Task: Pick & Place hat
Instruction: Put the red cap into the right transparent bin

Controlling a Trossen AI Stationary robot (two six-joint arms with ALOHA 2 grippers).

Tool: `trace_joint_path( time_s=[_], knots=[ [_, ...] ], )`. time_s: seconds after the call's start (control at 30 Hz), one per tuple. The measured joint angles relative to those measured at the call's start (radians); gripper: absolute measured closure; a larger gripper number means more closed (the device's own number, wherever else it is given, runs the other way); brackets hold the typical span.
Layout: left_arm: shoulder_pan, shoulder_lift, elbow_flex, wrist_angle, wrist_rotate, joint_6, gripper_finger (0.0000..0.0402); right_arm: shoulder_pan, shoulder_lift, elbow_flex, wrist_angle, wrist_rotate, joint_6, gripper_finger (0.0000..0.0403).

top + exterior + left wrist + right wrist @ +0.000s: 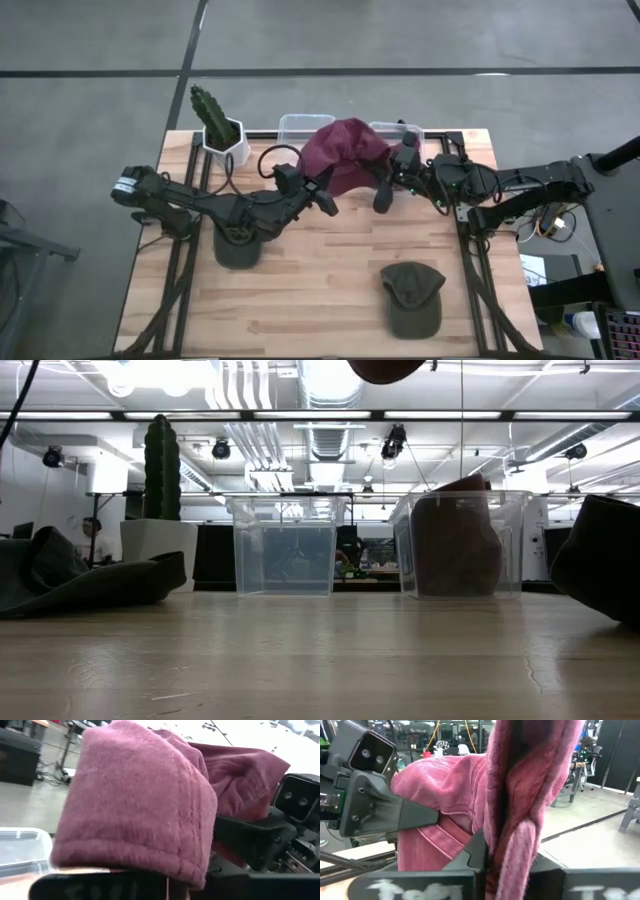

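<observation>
1. Up at the back of the bench (330, 280), a maroon hat (345, 155) hangs in the air between both arms, right over the gap between two clear bins (305, 128) at the far edge.
2. Left gripper (325, 198) has the hat's near-left edge; in its wrist view the jaws are pressed together with the fabric pinched between them.
3. Right gripper (383, 195) is on the other side. Its wrist view shows a fold of maroon cloth running down into the jaws, so it looks clamped on the hat (520, 795) too.
4. My read: this is the handover from left gripper to right, hat lifted and both arms sharing the load. Next move probably calls for the left gripper to let go and the right arm alone to carry the hat over the right bin.
5. Direction-wise, the hat is bunched up and draped, so I can't tell where the brim points. Its long axis runs roughly left to right across the bench, strung between the two grippers.
6. Two green hats are on the bench: one (238, 245) under the left arm, one (412, 297) at the front right. A cactus (212, 115) sits at the back left.
</observation>
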State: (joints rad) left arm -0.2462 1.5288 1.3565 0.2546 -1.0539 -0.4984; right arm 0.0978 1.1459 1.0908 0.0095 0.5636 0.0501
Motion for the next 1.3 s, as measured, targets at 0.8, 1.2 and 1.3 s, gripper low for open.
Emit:
trace_joint_path(
  time_s=[0.8, 1.2, 1.3],
  knots=[
    [-0.027, -0.01, 0.015, 0.006, 0.182, 0.082, 0.0194, -0.041, -0.06, 0.053, -0.353, 0.089, -0.147, 0.0379],
    [-0.098, -0.048, 0.015, -0.012, 0.19, 0.218, 0.0189, -0.253, -0.006, 0.356, -0.966, -0.183, -0.456, 0.0379],
    [-0.095, -0.048, 0.014, -0.036, 0.189, 0.218, 0.0189, -0.327, 0.026, 0.416, -1.04, -0.291, -0.612, 0.0379]
  ],
)
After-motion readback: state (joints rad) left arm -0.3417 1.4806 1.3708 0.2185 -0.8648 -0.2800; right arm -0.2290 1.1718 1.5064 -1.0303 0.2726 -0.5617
